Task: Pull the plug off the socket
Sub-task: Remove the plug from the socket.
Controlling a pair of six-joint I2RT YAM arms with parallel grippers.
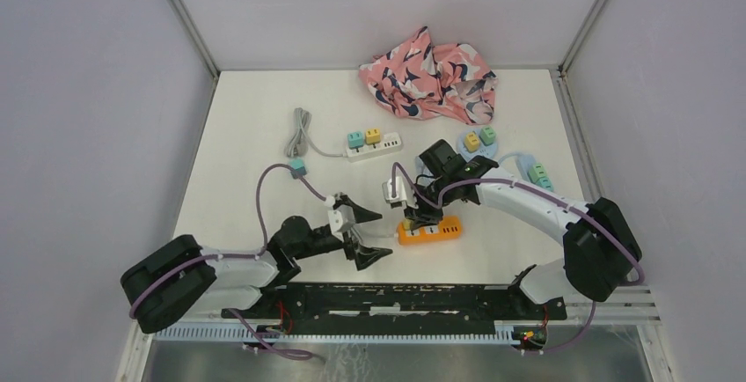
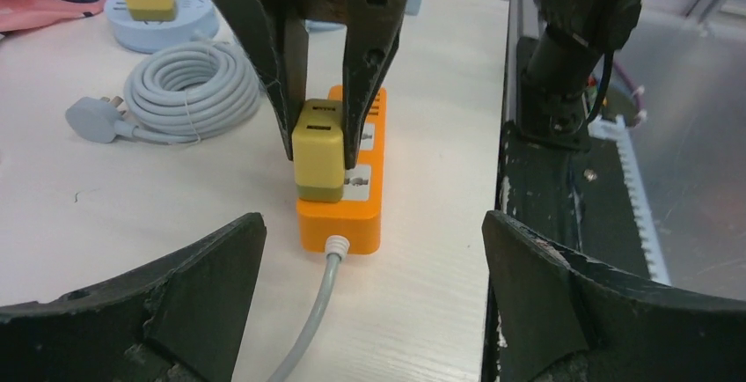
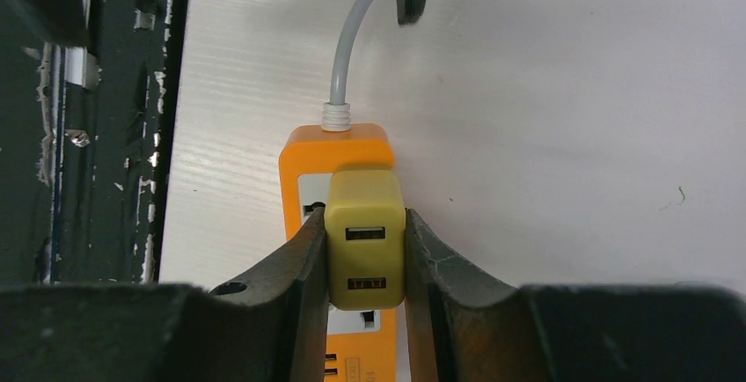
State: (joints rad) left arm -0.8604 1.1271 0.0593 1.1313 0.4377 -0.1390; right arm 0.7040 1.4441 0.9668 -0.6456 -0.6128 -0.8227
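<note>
An orange power strip (image 1: 437, 230) lies near the table's front middle, with a yellow plug (image 2: 318, 149) seated in its socket at the cord end. My right gripper (image 1: 413, 217) comes down from above and is shut on the plug's two sides; the right wrist view shows the plug (image 3: 365, 237) squeezed between the dark fingers (image 3: 303, 263) over the strip (image 3: 303, 166). My left gripper (image 1: 384, 233) is open and empty, raised over the table, just left of the strip's cord end (image 2: 339, 246), touching nothing.
A white strip (image 1: 374, 145) with teal and yellow adapters lies mid-table, and a pink cloth (image 1: 431, 74) at the back. A round blue socket (image 1: 479, 143) and coiled grey cable (image 2: 189, 87) sit right of centre. The black base rail (image 1: 387, 298) runs along the near edge.
</note>
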